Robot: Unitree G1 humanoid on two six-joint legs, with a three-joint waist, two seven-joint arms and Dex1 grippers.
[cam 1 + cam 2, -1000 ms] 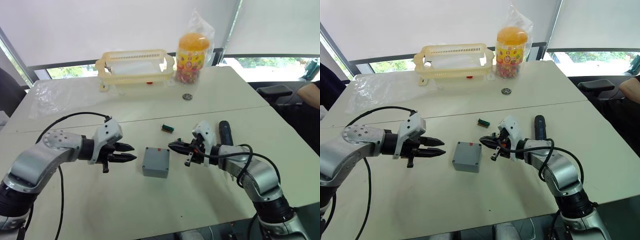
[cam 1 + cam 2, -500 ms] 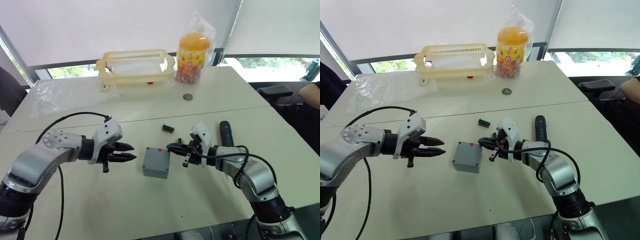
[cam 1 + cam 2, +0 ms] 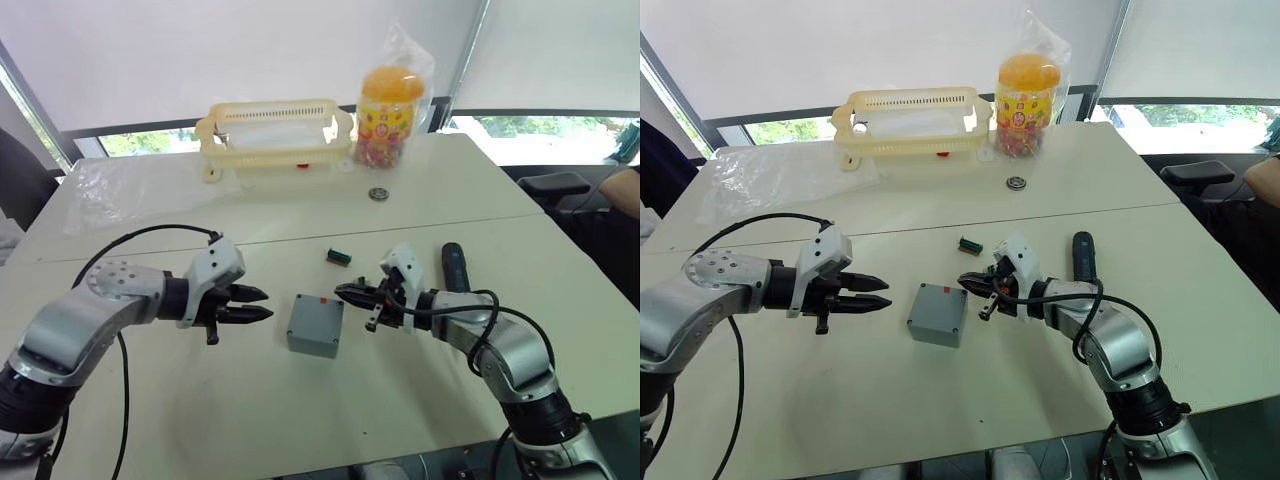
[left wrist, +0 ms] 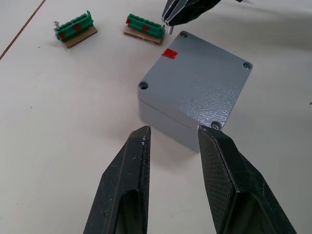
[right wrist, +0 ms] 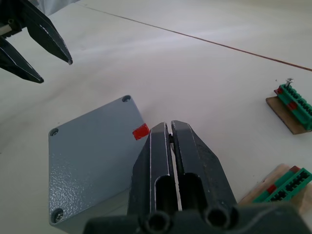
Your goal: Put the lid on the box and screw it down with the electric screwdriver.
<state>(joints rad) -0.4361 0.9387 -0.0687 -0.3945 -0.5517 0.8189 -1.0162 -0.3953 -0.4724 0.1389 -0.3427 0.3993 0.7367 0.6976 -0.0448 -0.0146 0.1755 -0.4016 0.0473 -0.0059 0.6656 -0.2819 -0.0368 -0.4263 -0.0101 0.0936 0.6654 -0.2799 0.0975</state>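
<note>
The grey box (image 3: 314,328) sits mid-table with the flat grey lid (image 4: 195,83) lying on top of it; a screw hole shows at each corner and a small red mark near one edge. My left gripper (image 3: 262,304) is open, level with the box and a short way to its left, fingers pointing at it. My right gripper (image 3: 340,290) is shut on a small screw, its tips hovering just above the lid's far right corner. The dark electric screwdriver (image 3: 452,262) lies on the table beyond my right wrist.
Small green terminal pieces (image 3: 338,257) lie just behind the box. Further back stand a yellow slotted basket (image 3: 275,135), a candy jar in a plastic bag (image 3: 388,110), a small round metal part (image 3: 378,193) and a clear plastic sheet (image 3: 110,190).
My right gripper has edged slightly closer to the box's far right corner. The left arm and the box have stayed put; the camera has shifted a little.
</note>
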